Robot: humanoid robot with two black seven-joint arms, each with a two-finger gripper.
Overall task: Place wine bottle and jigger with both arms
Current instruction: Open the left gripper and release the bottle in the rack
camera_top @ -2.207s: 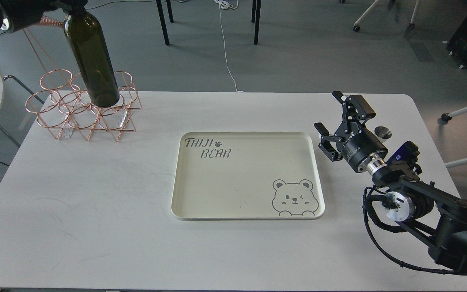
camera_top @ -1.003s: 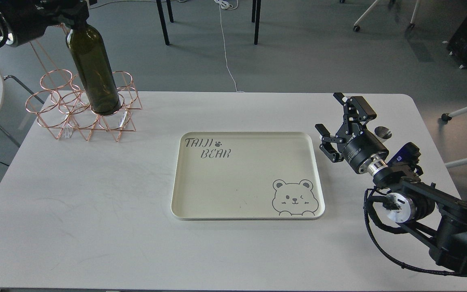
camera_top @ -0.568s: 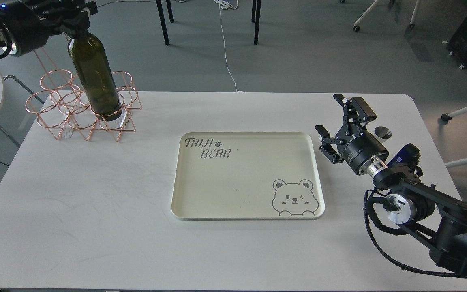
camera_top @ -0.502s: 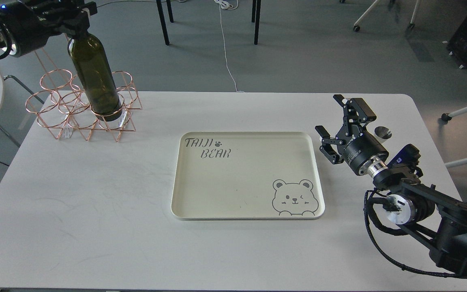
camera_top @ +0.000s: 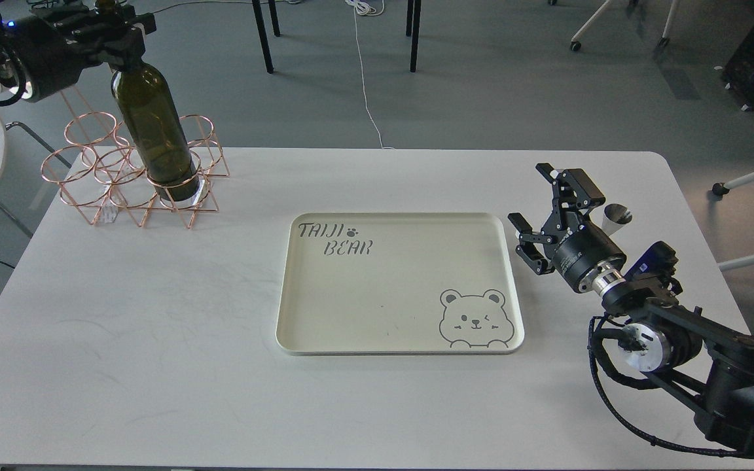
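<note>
The dark olive-green wine bottle (camera_top: 153,134) stands slightly tilted with its base down in a ring of the copper wire rack (camera_top: 105,180) at the table's back left. My left gripper (camera_top: 112,29) is shut on the bottle's neck at the top left. The small silver jigger (camera_top: 614,217) stands on the table at the right, partly hidden behind my right gripper (camera_top: 534,203). That gripper is open and empty, just left of the jigger and right of the tray.
A cream tray (camera_top: 400,284) with a bear drawing and "TAIJI BEAR" lettering lies in the middle of the white table (camera_top: 154,327). Chair legs and a cable are on the floor beyond the table's far edge.
My left gripper has lowered the bottle into the rack's ring and set it more upright. My right gripper has shifted slightly down and left, showing more of the jigger.
</note>
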